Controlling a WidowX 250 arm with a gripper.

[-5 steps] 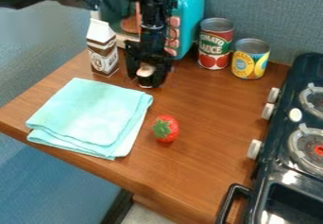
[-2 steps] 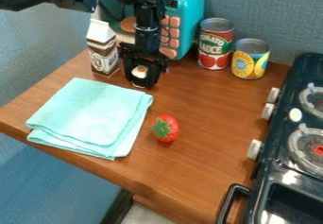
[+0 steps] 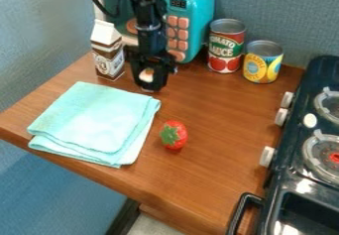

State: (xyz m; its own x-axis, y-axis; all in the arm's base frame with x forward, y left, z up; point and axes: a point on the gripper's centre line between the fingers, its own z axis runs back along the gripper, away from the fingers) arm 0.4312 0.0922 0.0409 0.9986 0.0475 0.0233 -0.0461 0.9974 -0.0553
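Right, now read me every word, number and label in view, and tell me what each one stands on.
"TOMATO SAUCE": on the red, white and green can.
Yellow and blue can: lettering too blurred to read.
Brown and white carton: print too small to read.
Display of the teal toy microwave: digits too small to tell.

The pincer (image 3: 151,83) partly hides a pale object (image 3: 146,75) — perhaps rounded — and the right edge crops the stove (image 3: 288,178).
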